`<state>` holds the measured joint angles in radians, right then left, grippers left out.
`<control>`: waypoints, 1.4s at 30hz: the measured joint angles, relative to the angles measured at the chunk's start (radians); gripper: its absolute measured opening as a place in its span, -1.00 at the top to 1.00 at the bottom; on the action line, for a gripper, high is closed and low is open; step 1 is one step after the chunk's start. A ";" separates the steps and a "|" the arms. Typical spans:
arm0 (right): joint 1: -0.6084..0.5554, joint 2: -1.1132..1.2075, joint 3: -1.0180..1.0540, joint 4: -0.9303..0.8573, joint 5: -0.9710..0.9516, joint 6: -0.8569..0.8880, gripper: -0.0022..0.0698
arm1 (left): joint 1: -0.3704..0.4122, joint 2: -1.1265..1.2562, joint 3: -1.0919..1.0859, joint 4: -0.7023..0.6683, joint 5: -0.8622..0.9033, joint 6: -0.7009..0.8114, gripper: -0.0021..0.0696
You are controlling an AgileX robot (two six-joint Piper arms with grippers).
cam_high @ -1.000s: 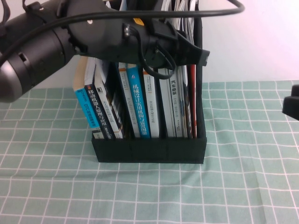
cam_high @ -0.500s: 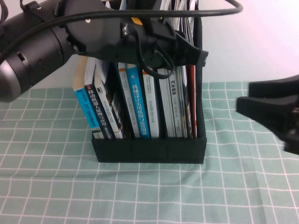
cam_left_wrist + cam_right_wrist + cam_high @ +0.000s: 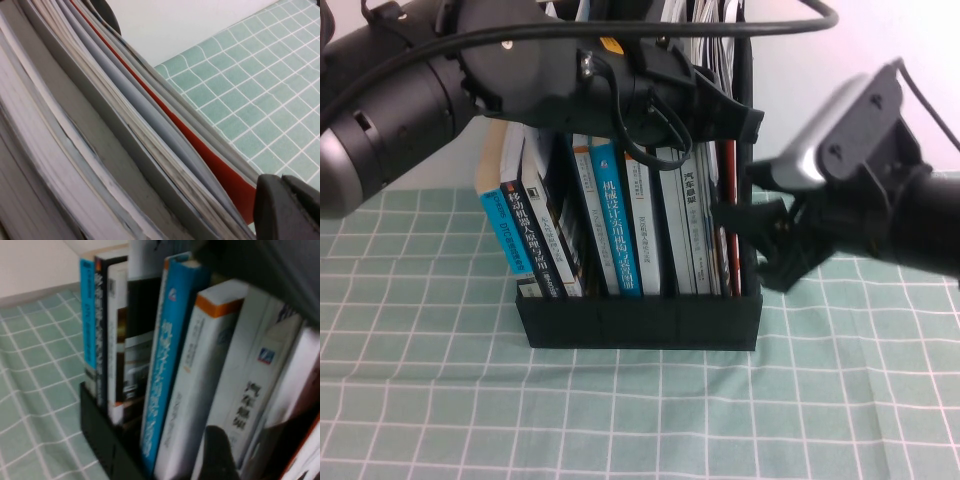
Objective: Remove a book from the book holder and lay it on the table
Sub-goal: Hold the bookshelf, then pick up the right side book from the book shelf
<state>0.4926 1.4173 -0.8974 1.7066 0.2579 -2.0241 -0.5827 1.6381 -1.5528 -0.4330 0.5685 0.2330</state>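
Observation:
The black book holder (image 3: pixel 640 325) stands upright on the green gridded table (image 3: pixel 440 400), packed with books. The book (image 3: pixel 730 200) shows as a thin red edge at the holder's right end, and its red cover (image 3: pixel 200 150) runs past my left gripper (image 3: pixel 292 200). The left gripper (image 3: pixel 745 120) is shut, its tips over the tops of the rightmost books beside the red cover. My right gripper (image 3: pixel 750 240) is open at the holder's right front corner. Its fingers (image 3: pixel 217 455) stand before the white spines, with the red edge (image 3: pixel 305 450) just beside them.
Blue-spined books (image 3: pixel 615 220) and white magazines (image 3: pixel 685 220) fill the rest of the holder (image 3: pixel 105 440). The left arm (image 3: pixel 440 90) hangs over the holder's top. Green cloth (image 3: pixel 35 370) spreads in front of the holder and to both sides.
My right arm has swung in from the right edge to the holder's right end, and its fingers have spread wider. The left arm and the books have not moved.

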 joint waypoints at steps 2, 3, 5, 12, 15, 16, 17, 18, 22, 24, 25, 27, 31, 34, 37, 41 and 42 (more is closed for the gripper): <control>0.007 0.030 -0.040 0.005 -0.047 -0.004 -0.23 | 0.000 0.000 0.000 0.002 0.000 0.000 0.95; 0.009 0.043 -0.057 0.007 -0.062 -0.004 -0.23 | 0.000 0.000 0.000 0.002 0.000 0.000 0.95; 0.009 0.061 -0.080 0.010 -0.081 -0.004 -0.22 | 0.000 0.000 0.000 0.002 0.000 -0.004 0.95; 0.011 0.089 -0.097 0.018 -0.149 -0.006 -0.15 | 0.000 0.000 0.000 0.011 -0.004 -0.004 0.95; 0.011 0.101 -0.100 0.022 -0.149 -0.006 -0.15 | 0.002 0.000 0.000 0.019 -0.006 -0.004 0.95; 0.011 0.104 -0.100 0.024 -0.149 -0.006 -0.14 | 0.002 0.000 0.000 0.024 -0.006 -0.004 0.95; 0.011 0.111 -0.103 0.024 -0.149 -0.006 -0.14 | 0.004 0.000 0.000 0.027 -0.006 -0.002 0.95; 0.011 0.120 -0.111 0.026 -0.154 -0.006 -0.14 | 0.006 0.000 0.000 0.029 -0.006 -0.002 0.95; 0.011 0.183 -0.137 0.026 -0.204 -0.006 -0.14 | 0.006 0.000 0.000 0.023 -0.002 -0.002 0.95; 0.011 0.208 -0.150 0.026 -0.218 -0.006 -0.11 | 0.006 0.000 0.000 0.022 -0.002 -0.002 0.95; 0.011 0.213 -0.153 0.026 -0.223 -0.006 -0.09 | 0.006 0.000 0.000 0.022 -0.002 -0.002 0.95; 0.011 0.224 -0.155 0.026 -0.235 0.008 -0.04 | 0.006 0.000 0.000 0.022 -0.002 -0.002 0.95; 0.011 0.240 -0.155 0.026 -0.242 0.047 -0.01 | 0.006 0.000 0.000 0.021 -0.004 -0.002 0.95; 0.011 0.248 -0.148 0.026 -0.245 0.077 0.00 | 0.006 0.000 0.000 0.019 -0.004 -0.002 0.95; 0.011 0.253 -0.138 0.026 -0.266 0.090 0.00 | 0.006 0.000 0.000 0.019 -0.004 -0.002 0.95; 0.011 0.259 -0.136 0.026 -0.283 0.096 0.01 | 0.006 0.000 0.000 0.019 -0.005 -0.002 0.95; 0.011 0.259 -0.136 0.026 -0.285 0.097 0.04 | 0.006 0.000 0.000 0.017 -0.005 -0.002 0.95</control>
<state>0.5041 1.6762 -1.0330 1.7322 -0.0275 -1.9269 -0.5771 1.6381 -1.5528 -0.4158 0.5634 0.2310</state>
